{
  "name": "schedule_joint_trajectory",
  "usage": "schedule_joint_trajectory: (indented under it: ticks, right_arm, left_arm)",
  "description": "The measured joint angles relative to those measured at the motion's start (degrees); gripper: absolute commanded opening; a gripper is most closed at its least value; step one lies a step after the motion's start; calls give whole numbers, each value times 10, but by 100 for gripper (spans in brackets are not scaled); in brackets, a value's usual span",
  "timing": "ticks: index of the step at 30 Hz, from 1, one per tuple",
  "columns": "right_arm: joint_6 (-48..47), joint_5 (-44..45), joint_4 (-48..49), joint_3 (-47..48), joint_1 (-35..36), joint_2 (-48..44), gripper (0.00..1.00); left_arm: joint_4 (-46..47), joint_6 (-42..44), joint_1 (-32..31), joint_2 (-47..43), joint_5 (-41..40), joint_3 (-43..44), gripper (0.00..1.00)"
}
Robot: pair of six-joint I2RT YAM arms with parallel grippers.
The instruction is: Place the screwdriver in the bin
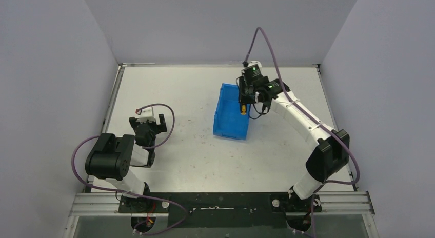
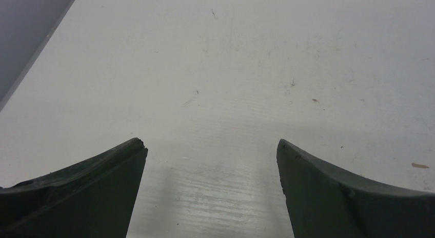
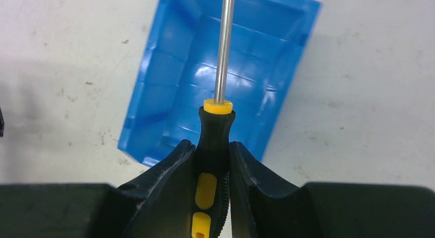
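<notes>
The blue bin [image 1: 232, 113] stands on the white table right of centre and shows empty in the right wrist view [image 3: 215, 79]. My right gripper [image 1: 245, 105] hangs above the bin's right side, shut on the black-and-yellow handle of the screwdriver [image 3: 214, 145]. Its metal shaft points away from the wrist over the bin's inside. In the top view the screwdriver [image 1: 244, 111] shows as a small yellow spot below the fingers. My left gripper [image 1: 152, 118] is open and empty, low over bare table at the left, as the left wrist view [image 2: 211, 145] shows.
Grey walls close the table on three sides. The table's left edge shows in the left wrist view [image 2: 31, 68]. The right arm [image 1: 302, 120] reaches diagonally across the right half. A purple cable [image 1: 277, 58] loops above the right wrist.
</notes>
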Motion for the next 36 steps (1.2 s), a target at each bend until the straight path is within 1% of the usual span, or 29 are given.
schedule_joint_trajectory:
  ticks: [5,14,19,22,28,33,36]
  right_arm:
    - [-17,-14,13,27,52,66,0]
    - [-55,-18,46,-3,48,118,0]
    - [-71,-18,61,-7,47,170,0]
    - [-75,-18,68,-12,47,193,7]
    - [-75,-18,78,-16,47,212,35]
    - [-71,-18,82,-14,47,215,45]
    - [-69,-18,85,-14,47,214,47]
  left_arm:
    - [0,0,0,0,0,0,97]
    - [0,0,0,0,0,0,97]
    - [0,0,0,0,0,0,97]
    - [0,0,0,0,0,0,97]
    - [0,0,0,0,0,0,97]
    - [0,0,0,0,0,0,97]
    - [0,0,0,0,0,0,97]
